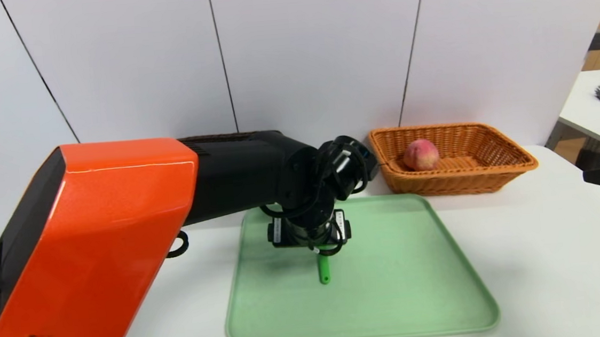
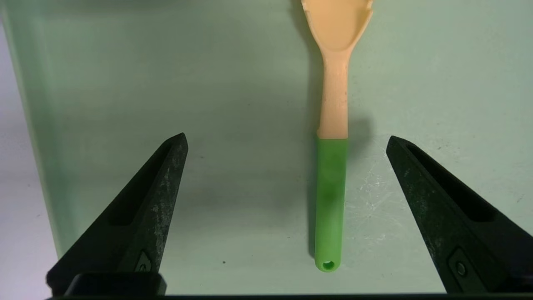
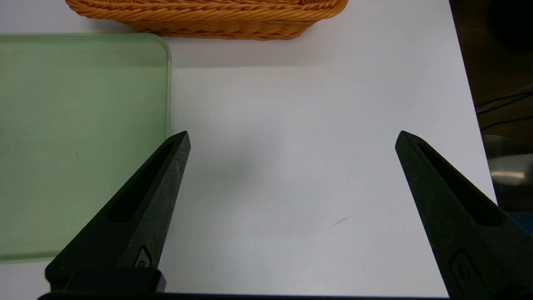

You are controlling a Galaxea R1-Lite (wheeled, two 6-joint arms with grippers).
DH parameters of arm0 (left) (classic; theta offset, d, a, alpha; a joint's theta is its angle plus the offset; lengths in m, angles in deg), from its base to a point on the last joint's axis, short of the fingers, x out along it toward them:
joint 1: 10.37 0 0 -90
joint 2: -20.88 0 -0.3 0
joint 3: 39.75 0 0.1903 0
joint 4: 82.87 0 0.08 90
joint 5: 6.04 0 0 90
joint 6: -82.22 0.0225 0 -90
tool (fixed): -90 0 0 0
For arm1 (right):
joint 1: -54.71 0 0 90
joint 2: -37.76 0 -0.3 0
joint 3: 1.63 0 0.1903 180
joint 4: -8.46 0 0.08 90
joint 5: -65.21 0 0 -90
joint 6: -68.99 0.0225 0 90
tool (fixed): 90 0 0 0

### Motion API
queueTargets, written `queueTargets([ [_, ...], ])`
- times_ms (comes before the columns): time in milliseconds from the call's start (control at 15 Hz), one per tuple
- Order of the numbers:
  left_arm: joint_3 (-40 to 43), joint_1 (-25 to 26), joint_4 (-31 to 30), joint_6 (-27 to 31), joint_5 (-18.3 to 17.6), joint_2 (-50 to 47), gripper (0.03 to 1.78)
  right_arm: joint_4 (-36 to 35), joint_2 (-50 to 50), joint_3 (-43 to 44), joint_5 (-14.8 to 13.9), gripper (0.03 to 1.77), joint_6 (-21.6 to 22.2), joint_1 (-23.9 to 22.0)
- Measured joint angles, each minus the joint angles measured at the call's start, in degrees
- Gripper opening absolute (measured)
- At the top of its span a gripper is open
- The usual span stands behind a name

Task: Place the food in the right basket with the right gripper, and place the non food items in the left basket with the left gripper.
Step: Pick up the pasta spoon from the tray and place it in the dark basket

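Over the green tray, the left hand is hanging wide open above the fork. The peach is lying inside the orange basket; the right hand is waiting open above the table.

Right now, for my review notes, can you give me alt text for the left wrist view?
The left gripper is open above a pale green tray, its two black fingers on either side of a fork with a yellow head and green handle lying flat on the tray. The fork lies nearer one finger, touching neither.
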Motion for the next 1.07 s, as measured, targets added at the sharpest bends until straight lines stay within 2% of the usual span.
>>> queueTargets([
  [1067,-0.09,0.00,-3.08,-0.27,0.68,2.43,1.69,0.06,0.52,-0.48,-0.02,1.70,-0.13,-0.09],
])
